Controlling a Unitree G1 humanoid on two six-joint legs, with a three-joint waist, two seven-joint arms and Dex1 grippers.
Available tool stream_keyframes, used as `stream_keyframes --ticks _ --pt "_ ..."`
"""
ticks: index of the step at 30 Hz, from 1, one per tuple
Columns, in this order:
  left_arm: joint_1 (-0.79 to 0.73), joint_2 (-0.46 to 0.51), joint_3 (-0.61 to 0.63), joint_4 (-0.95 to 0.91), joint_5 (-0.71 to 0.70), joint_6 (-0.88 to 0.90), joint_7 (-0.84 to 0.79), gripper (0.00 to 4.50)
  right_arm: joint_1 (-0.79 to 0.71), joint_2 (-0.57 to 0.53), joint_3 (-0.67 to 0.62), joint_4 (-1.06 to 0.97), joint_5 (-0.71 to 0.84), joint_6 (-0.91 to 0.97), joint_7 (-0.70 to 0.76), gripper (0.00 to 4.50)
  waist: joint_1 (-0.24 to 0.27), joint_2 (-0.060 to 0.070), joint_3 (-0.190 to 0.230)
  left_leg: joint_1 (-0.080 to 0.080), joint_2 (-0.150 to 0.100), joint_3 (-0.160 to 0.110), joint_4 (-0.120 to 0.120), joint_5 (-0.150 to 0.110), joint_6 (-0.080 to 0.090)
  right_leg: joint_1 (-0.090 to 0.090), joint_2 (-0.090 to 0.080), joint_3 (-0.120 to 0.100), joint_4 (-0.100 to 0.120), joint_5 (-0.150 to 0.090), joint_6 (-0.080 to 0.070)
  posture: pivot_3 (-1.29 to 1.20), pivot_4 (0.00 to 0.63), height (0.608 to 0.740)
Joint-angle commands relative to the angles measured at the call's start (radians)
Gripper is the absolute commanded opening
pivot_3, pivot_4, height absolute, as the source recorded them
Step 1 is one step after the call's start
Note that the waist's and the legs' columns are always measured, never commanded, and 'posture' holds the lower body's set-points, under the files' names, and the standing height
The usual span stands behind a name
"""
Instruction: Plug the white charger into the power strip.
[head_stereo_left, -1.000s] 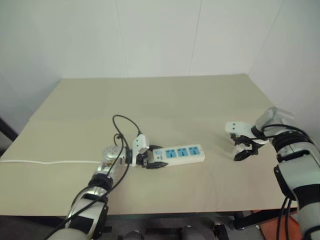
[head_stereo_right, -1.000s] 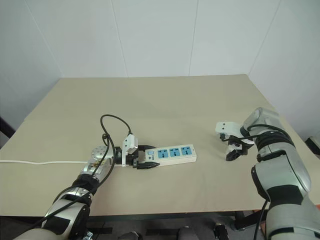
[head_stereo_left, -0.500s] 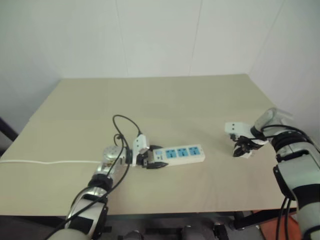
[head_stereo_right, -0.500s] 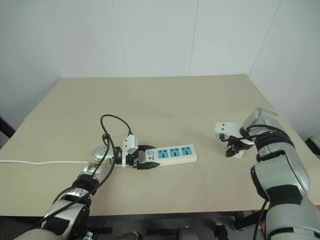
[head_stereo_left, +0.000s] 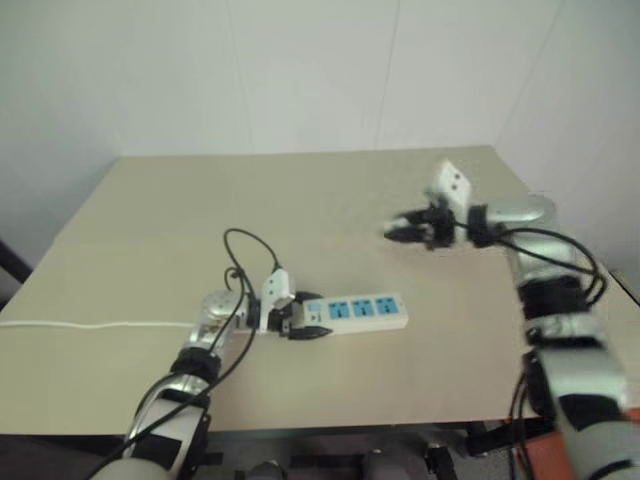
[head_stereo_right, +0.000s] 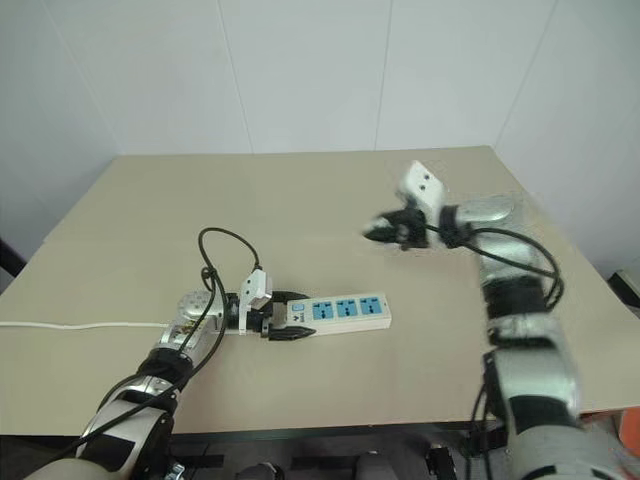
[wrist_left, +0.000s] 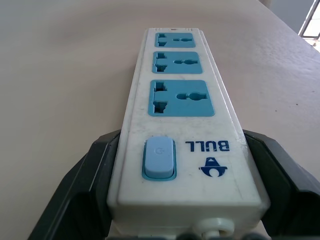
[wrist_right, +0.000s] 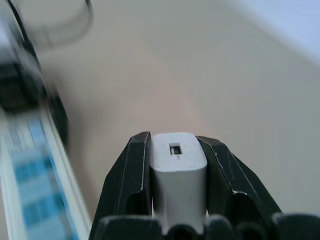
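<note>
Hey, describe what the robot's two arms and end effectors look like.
Both arms are built of silver-grey segments with black joints and loose black cables looping along them. Each end effector, left and right, has two black angular fingers, and a white boxy camera housing sits on each wrist.

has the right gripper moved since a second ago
Yes. The right gripper, shut on the white charger, has lifted off the table's right edge and swung left, now above the power strip's far end.
</note>
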Motion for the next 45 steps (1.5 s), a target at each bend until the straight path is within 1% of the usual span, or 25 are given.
stream_keyframes --ticks 1,2,5,9,13,22,28,33,39,45 --pt "-0.027 0.020 -0.004 0.044 0.010 -0.015 -0.016 3.29 0.084 0.116 -0.024 -0.257 0.114 0.065 -0.159 1.16 0.004 0.000 0.000 -0.001 0.000 0.000 0.000 0.000 0.000 -0.001 0.000 0.000 0.000 0.000 0.000 0.00 0.150 0.740" --pt "-0.033 0.019 -0.005 0.050 0.010 -0.016 -0.018 3.29 0.110 0.151 -0.012 -0.292 0.129 0.081 -0.190 1.16 0.008 0.000 0.000 -0.001 0.000 0.000 0.001 0.000 0.000 -0.001 0.000 0.000 0.000 0.000 0.000 0.00 0.150 0.740" --pt "-0.046 0.021 -0.005 0.063 0.006 -0.021 -0.034 3.29 0.164 0.212 0.031 -0.323 0.140 0.065 -0.242 1.16 0.018 0.000 0.000 -0.001 -0.001 0.000 0.001 0.000 0.000 -0.001 0.000 -0.001 -0.001 0.000 0.000 0.00 0.150 0.740" --pt "-0.046 0.021 -0.001 0.060 -0.006 -0.024 -0.055 3.29 0.226 0.237 0.066 -0.312 0.177 0.022 -0.226 1.16 0.021 0.000 0.000 -0.001 0.000 0.000 0.000 0.000 0.000 -0.001 0.000 -0.001 -0.001 0.000 0.000 0.00 0.150 0.740" --pt "-0.036 0.023 0.000 0.043 -0.021 -0.019 -0.091 3.29 0.282 0.227 0.110 -0.250 0.180 -0.051 -0.162 1.16 0.020 0.000 0.000 -0.001 0.000 0.000 0.000 0.000 0.000 -0.001 0.000 -0.001 -0.001 0.000 0.000 0.00 0.150 0.740" --pt "-0.028 0.052 -0.007 0.043 -0.022 -0.047 -0.166 3.29 0.317 0.171 0.199 -0.112 0.143 -0.185 -0.053 1.16 0.019 0.000 0.000 -0.001 0.000 0.000 0.000 0.000 0.000 -0.001 0.000 -0.001 -0.001 0.000 0.001 0.00 0.150 0.740" --pt "-0.021 0.059 -0.010 0.043 -0.012 -0.065 -0.150 3.29 0.339 0.155 0.217 -0.042 0.119 -0.252 -0.040 1.16 0.019 0.000 0.000 -0.001 0.000 0.000 0.000 0.000 0.000 -0.001 0.000 0.000 -0.001 -0.001 0.002 0.00 0.150 0.740" --pt "-0.004 0.059 -0.014 0.018 -0.013 -0.060 -0.145 3.29 0.321 0.156 0.205 0.048 0.102 -0.306 -0.061 1.16 0.019 0.000 0.000 0.001 0.000 0.000 0.000 0.000 0.000 0.000 0.000 0.000 -0.001 -0.003 0.005 0.00 0.150 0.740" --pt "0.008 0.059 -0.017 0.003 -0.013 -0.057 -0.137 3.29 0.306 0.149 0.206 0.095 0.101 -0.332 -0.052 1.16 0.019 0.000 0.000 0.001 0.000 0.000 0.000 0.000 0.000 0.001 0.000 0.000 -0.001 -0.003 0.005 0.00 0.150 0.740" --pt "0.019 0.062 -0.016 -0.007 -0.015 -0.058 -0.128 3.29 0.323 0.113 0.210 0.125 0.084 -0.369 -0.026 1.16 0.020 -0.001 0.000 0.002 0.000 0.000 0.000 0.000 0.000 0.002 0.000 0.000 -0.001 -0.003 0.005 0.00 0.150 0.740"
